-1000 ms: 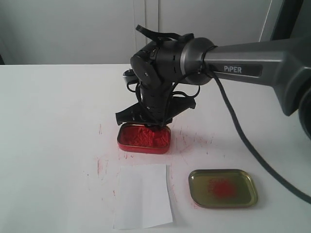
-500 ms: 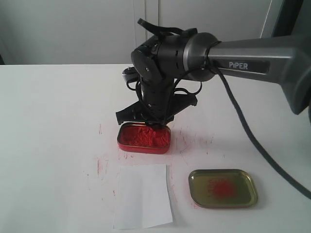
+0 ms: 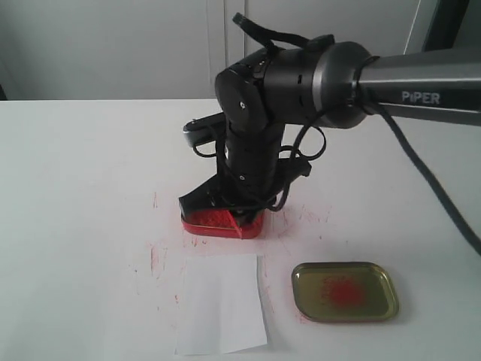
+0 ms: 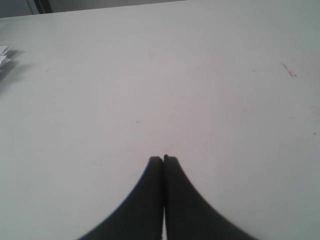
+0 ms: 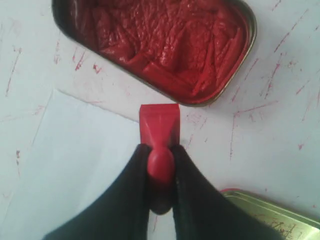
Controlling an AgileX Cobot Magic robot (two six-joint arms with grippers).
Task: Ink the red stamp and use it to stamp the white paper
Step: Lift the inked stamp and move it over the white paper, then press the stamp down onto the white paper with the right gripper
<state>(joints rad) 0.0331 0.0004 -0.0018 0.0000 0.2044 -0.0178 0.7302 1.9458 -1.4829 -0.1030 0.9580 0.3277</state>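
Note:
My right gripper (image 5: 160,149) is shut on the handle of the red stamp (image 5: 159,125), whose square base points down. In the right wrist view the stamp hangs over the gap between the near rim of the red ink tin (image 5: 165,45) and a corner of the white paper (image 5: 75,165). From the exterior view the right gripper (image 3: 239,214) hides much of the tin (image 3: 210,222), and the paper (image 3: 222,304) lies flat just in front of it. My left gripper (image 4: 163,159) is shut and empty over bare table.
A shallow gold-olive lid (image 3: 344,291) with a red smudge lies right of the paper, and its corner (image 5: 270,212) shows beside my right fingers. Red scratch marks cover the white tabletop (image 3: 90,188) around the tin. Something white and crumpled (image 4: 4,55) lies at the left wrist view's edge.
The right arm has risen and come toward the paper, carrying the stamp out of the ink tin. It now covers more of the tin. The jaws kept their grip.

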